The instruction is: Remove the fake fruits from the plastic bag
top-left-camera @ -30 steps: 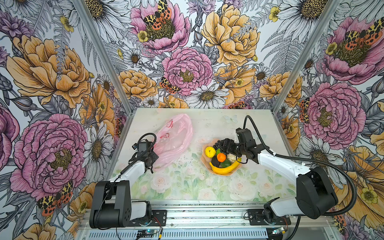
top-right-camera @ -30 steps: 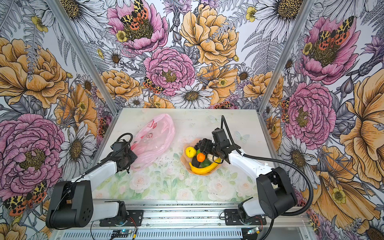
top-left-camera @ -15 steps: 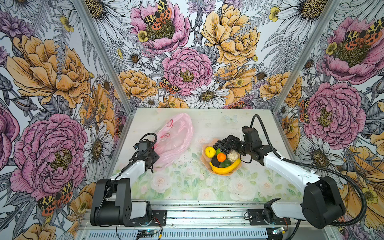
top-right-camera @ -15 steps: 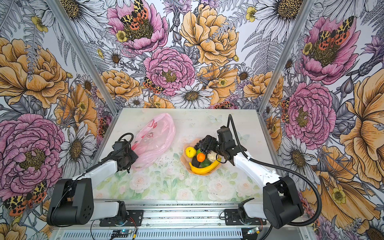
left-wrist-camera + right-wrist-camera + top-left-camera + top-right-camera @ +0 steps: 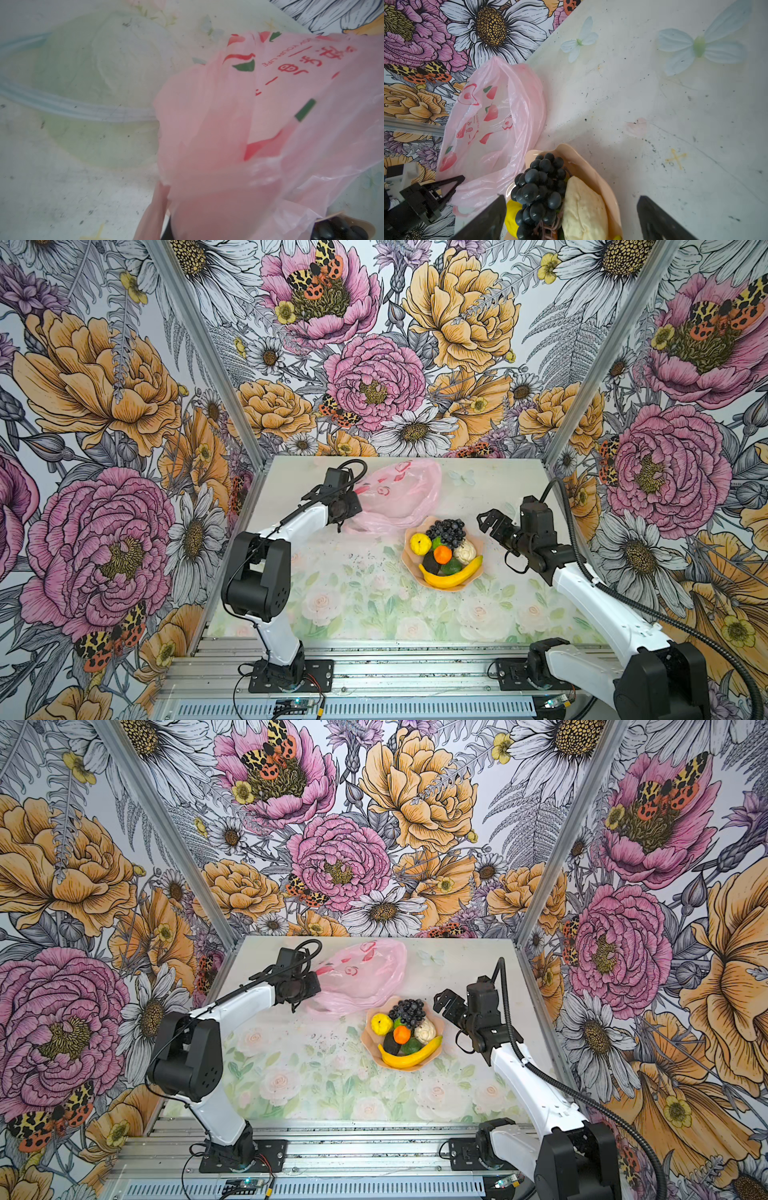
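Note:
The pale-pink plastic bag (image 5: 399, 497) (image 5: 361, 977) lies crumpled at the back of the table, with no fruit showing through it. My left gripper (image 5: 355, 506) (image 5: 318, 986) is shut on the bag's near edge; in the left wrist view the plastic bag (image 5: 249, 145) drapes over the jaws and hides them. The fake fruits sit in a peach bowl (image 5: 449, 588): black grapes (image 5: 448, 531) (image 5: 537, 187), lemon (image 5: 420, 543), orange (image 5: 443, 554), cream knobbly piece (image 5: 464, 551) (image 5: 583, 209), banana (image 5: 451, 576). My right gripper (image 5: 492, 526) (image 5: 449, 1006) (image 5: 571, 199) hovers open and empty, just right of the bowl.
The bowl (image 5: 409, 1068) touches the bag's front edge. Flowered walls close in the back and both sides. A metal rail runs along the table's front edge (image 5: 374, 651).
The right gripper left the grapes in the bowl, opened wide and drew back to the right. The left gripper moved back and rightward, carrying the bag's edge with it.

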